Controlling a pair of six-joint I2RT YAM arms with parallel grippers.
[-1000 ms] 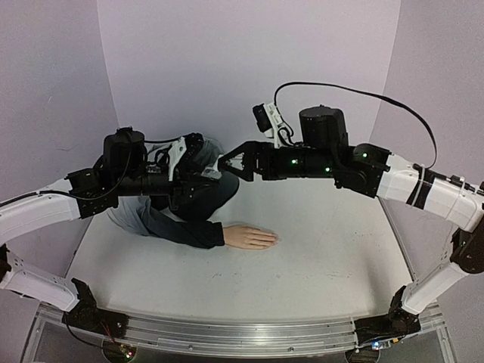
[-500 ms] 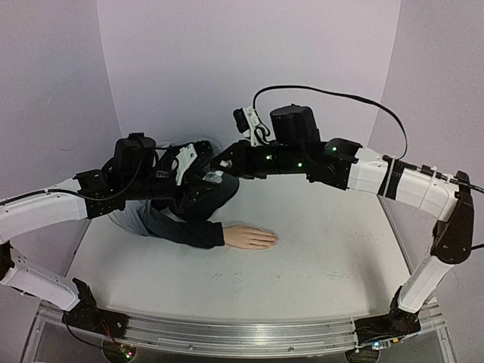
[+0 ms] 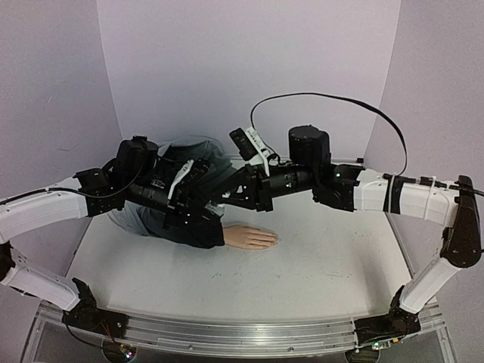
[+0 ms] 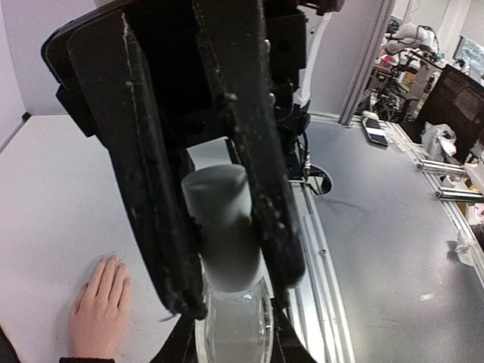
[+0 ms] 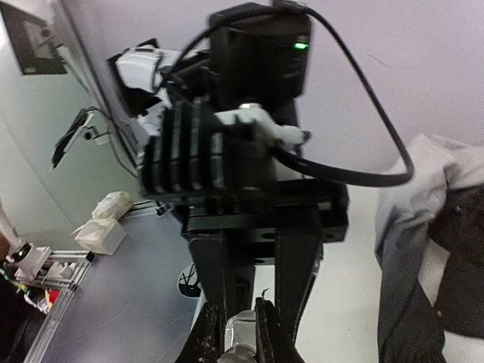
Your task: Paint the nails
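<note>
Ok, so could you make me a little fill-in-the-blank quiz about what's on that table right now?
1. The left gripper is shut on a small ____ bottle.
2. The hand lies on the table with its palm facing ____.
3. The dark sleeve ends at the hand's ____.

Missing words: white; down; wrist.
</note>
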